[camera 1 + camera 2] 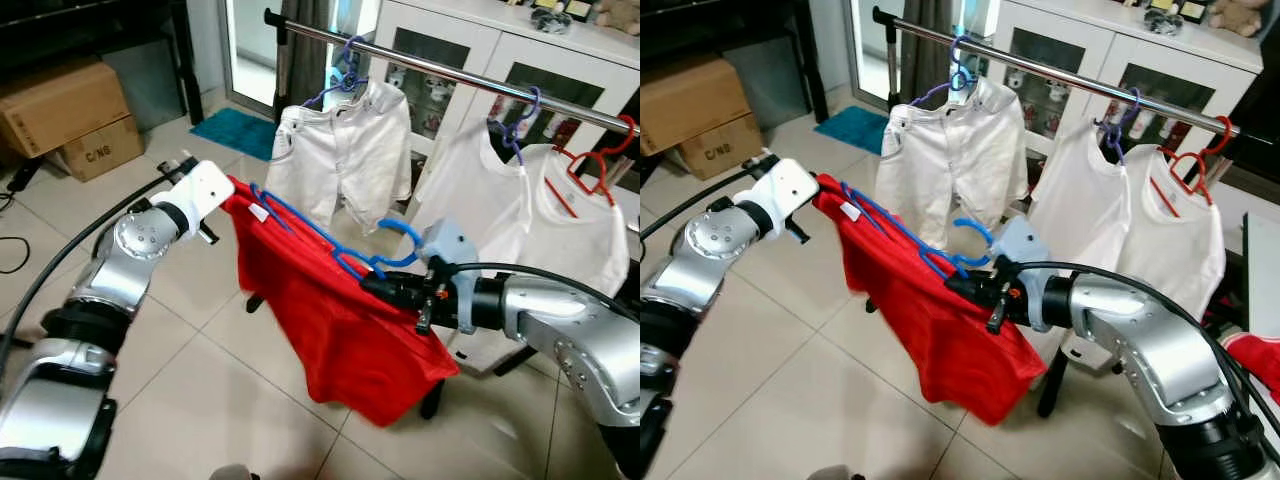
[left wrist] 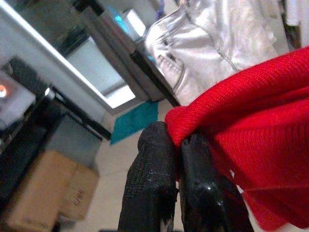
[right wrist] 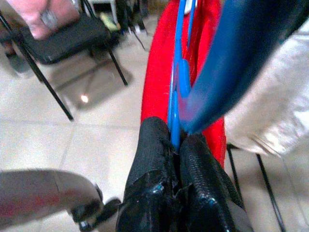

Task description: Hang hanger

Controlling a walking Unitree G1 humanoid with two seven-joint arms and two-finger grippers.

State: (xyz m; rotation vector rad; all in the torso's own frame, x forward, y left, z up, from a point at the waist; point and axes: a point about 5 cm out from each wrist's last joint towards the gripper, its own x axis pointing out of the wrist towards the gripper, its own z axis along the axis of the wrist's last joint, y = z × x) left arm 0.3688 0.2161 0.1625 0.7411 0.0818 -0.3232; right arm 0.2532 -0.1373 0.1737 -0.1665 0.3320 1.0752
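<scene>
Arms outstretched, fingers (image 3: 159,140) clamping hanger (image 1: 330,240)

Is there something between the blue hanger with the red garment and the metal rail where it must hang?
Nothing visible blocks it. The blue hanger sits below the rail, whose free stretch lies between the white shorts and the white shirt.
</scene>
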